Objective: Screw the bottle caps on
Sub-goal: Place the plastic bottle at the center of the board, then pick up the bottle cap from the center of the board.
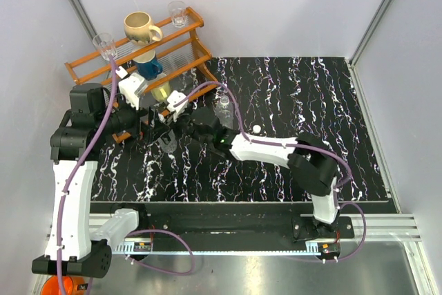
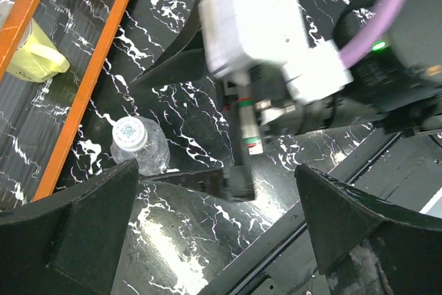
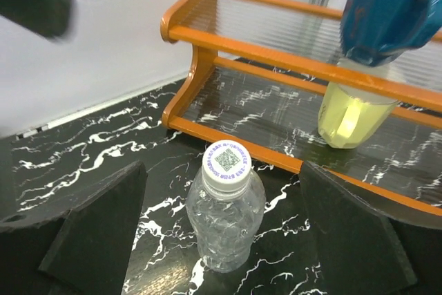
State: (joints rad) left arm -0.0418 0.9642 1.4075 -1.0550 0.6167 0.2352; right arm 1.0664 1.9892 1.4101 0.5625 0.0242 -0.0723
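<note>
Orange wooden rack [image 1: 181, 60] back-left, w/ glossy mugs [image 1: 141, 27]. Left gripper [image 2: 215, 170]: matte black wedge jaws wide, empty. Ribbed clear bottle [image 3: 224, 240] stands upright on the marbled black table [image 1: 311, 88] btwn the right gripper [image 3: 221, 170] jaws, which are also wide and not touching it. Round white cap [image 3: 226, 160] sits on its neck. Further right: 2nd bottle [image 1: 222, 106], upright, w/ a loose cap [image 1: 256, 129] on the table near it.
</note>
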